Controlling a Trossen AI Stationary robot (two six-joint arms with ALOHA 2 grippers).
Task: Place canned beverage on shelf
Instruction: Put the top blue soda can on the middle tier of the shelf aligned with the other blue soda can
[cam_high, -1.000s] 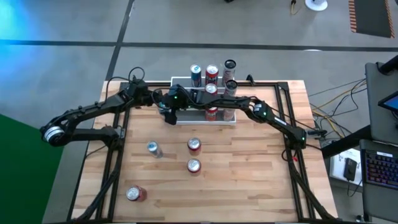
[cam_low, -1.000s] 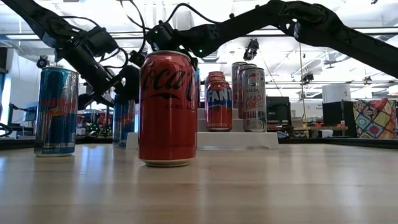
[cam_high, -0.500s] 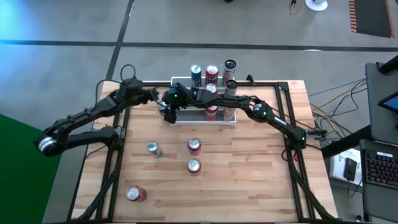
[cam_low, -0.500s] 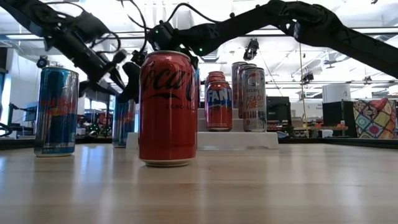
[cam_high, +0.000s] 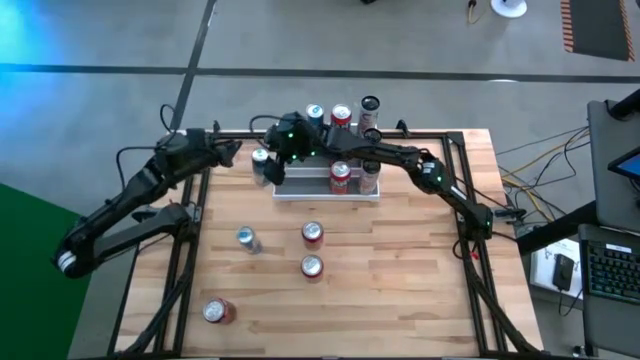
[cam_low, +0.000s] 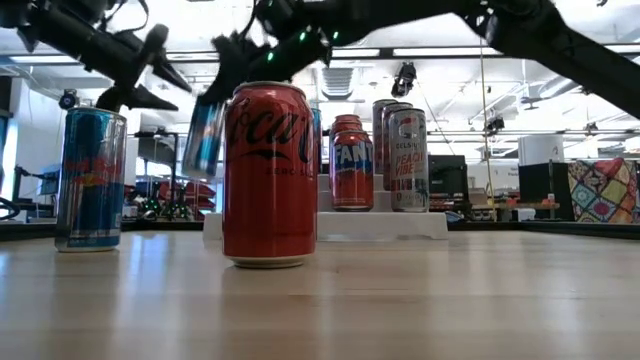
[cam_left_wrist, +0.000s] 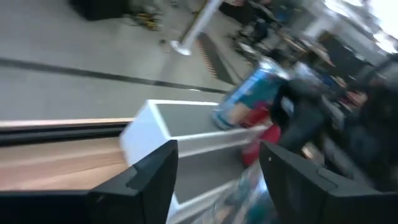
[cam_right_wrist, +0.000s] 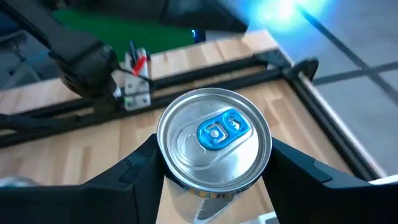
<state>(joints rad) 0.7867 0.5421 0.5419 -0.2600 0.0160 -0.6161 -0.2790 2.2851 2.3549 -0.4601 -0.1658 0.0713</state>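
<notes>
Your right gripper (cam_high: 270, 165) has lifted the can (cam_high: 261, 159) off the table, clamped on it at upper centre-left, beside the shelf (cam_high: 327, 190). It's slim, silver-topped with a blue tab. Your left gripper (cam_high: 226, 150) has backed away, fingers apart.

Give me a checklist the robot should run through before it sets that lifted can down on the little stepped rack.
1. Can held firmly: ok. The right gripper is shut on the blue-tab can.
2. Can clear of the table: ok, in the low view it hangs tilted in the air.
3. Can upright enough to set down: not ok, it leans.
4. Free spot on the shelf: ok, its left part is bare; the cans stand to the right.
5. Left gripper out of the way: ok, open, left of the shelf.
</notes>
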